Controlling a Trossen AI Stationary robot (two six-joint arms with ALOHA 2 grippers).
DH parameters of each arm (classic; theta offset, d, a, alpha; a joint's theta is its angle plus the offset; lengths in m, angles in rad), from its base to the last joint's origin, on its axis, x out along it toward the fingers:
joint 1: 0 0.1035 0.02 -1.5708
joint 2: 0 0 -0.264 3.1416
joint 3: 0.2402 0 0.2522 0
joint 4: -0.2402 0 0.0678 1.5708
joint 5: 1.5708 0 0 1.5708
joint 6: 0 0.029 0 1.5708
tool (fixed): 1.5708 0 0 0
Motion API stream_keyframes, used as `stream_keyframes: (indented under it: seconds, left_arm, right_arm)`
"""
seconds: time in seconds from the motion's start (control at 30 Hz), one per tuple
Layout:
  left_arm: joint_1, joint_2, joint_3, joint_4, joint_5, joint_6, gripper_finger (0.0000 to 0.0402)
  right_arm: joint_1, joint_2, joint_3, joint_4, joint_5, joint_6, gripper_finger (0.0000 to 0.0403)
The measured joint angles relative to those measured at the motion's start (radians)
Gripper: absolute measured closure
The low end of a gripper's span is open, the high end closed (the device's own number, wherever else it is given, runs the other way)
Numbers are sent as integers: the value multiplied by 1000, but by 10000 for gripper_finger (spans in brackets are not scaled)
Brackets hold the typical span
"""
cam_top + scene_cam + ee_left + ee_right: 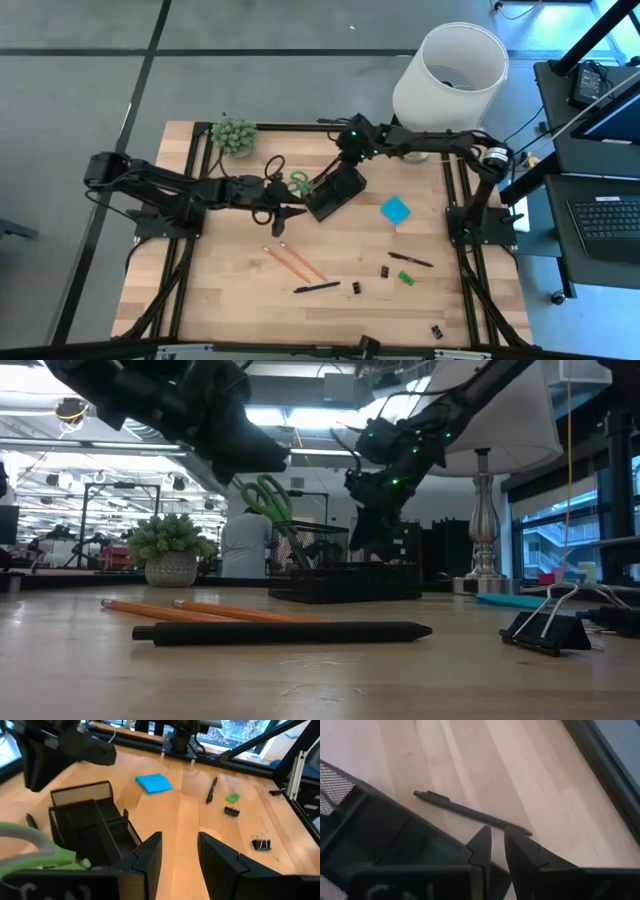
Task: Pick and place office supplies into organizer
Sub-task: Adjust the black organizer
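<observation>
The black mesh organizer (335,192) sits mid-table. Green-handled scissors (268,498) stand tilted in it, blades down inside and handles up over its left rim. My left gripper (180,842) hovers just near-left of the organizer, open, with nothing between its fingers; the scissors' handle (35,852) shows beside it. My right gripper (498,834) slants down over the organizer's far side, fingers nearly together and holding nothing. A black pen (470,812) lies on the wood beyond it. Two orange pencils (290,262), a pen (316,288) and a blue sticky pad (396,210) lie nearer. My right gripper stands at the organizer's far rim (372,552); whether its fingers touch the mesh I cannot tell. My left gripper touches nothing.
A potted plant (233,135) stands at the far left and a white-shaded lamp (450,75) at the far right. Another pen (410,260), a green piece (406,277) and small black clips (357,288) lie toward the near right. Bare wood lies between pad and pencils.
</observation>
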Motion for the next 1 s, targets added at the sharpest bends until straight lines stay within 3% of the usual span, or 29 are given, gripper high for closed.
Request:
stream_keyframes:
  seconds: [0.43,1.0]
  left_arm:
    - [0,15,0,42,-4,2,284]
    - [0,15,0,42,-3,29,284]
  right_arm:
    - [0,56,31,-140,25,13,345]
    - [51,62,23,-415,11,294,391]
